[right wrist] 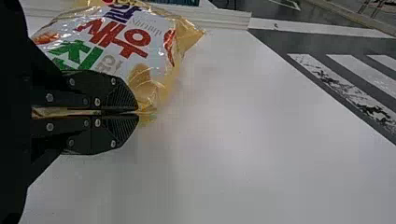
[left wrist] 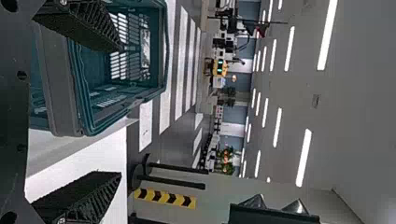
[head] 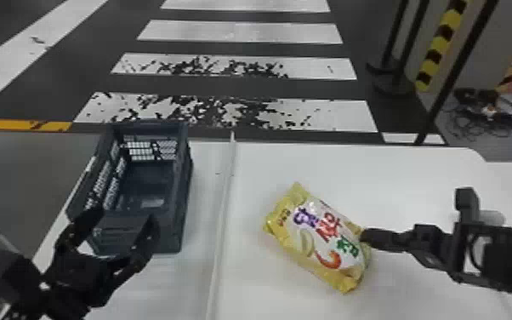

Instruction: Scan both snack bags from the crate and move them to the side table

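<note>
My right end effector (head: 363, 238) is clenched on the right-hand edge of the snack bag (head: 323, 238), reaching it from the right side of the desk (head: 404, 174). In the right wrist view, this right end effector (right wrist: 137, 113) has its two fingers almost together, with a thin fold of the yellow wrapper pinched between them. The bag's printed face shows from above, and its long side slants from far left to near right. I cannot tell whether its underside touches the desk.

My left end effector (head: 124, 221) is released, its fingers spread apart at the near end of the crate (head: 182, 212). From the left wrist view, my left end effector (left wrist: 120, 111) has a wide gap between its fingertips, the crate lying just beyond them.

The crate stands upright on the left, its open top facing up and its long sides running near to far. A raised pale strip (head: 225, 191) runs between the crate and the snack bag, apart from both. Beyond the far edge lies a crosswalk (head: 242, 32), with a tangle of cables (head: 484, 112) on the floor at far right.
</note>
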Controlling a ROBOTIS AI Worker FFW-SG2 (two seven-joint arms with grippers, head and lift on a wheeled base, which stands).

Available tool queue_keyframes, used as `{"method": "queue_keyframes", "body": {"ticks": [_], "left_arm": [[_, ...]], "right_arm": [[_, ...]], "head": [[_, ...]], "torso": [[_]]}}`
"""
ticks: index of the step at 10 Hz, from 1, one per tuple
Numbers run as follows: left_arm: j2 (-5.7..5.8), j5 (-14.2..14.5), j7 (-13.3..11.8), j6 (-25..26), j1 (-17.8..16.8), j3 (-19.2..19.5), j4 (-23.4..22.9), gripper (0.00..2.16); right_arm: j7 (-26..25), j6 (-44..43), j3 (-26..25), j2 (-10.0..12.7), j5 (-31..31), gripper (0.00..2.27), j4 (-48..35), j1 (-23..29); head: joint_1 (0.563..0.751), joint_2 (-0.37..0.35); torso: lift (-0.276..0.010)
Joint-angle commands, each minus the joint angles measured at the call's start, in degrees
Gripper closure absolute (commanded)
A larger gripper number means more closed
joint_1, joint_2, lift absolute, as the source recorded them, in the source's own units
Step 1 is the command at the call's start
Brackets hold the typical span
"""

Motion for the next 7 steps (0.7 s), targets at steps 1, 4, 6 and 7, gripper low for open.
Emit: {"method": "queue_keyframes", "body": {"ticks": [1, 4, 6, 7], "left_arm": [[-0.08, 0.0, 0.0, 0.0, 0.0, 0.1, 0.1, 0.04], [0.01, 0.0, 0.2, 0.0, 0.1, 0.1, 0.2, 0.04], [0.01, 0.0, 0.3, 0.0, 0.1, 0.1, 0.3, 0.04], [-0.08, 0.0, 0.4, 0.2, 0.1, 0.1, 0.3, 0.04]], "right_arm": [[-0.1, 0.6, -1.3, -0.1, -0.3, 2.23, -1.2, 0.4], [-4.2, 1.4, -4.7, -0.1, -0.2, 2.23, -11.3, 2.8], [-8.6, 0.7, -6.2, -0.1, 2.2, 2.23, -18.2, 3.8], [-10.7, -0.1, -5.8, -0.8, 4.2, 2.23, -21.7, 4.4]], "head": [[0.695, 0.014], [0.695, -0.011], [0.695, -0.037], [0.695, -0.059]], "torso": [[-0.099], [-0.099], [-0.099], [-0.099]]}}
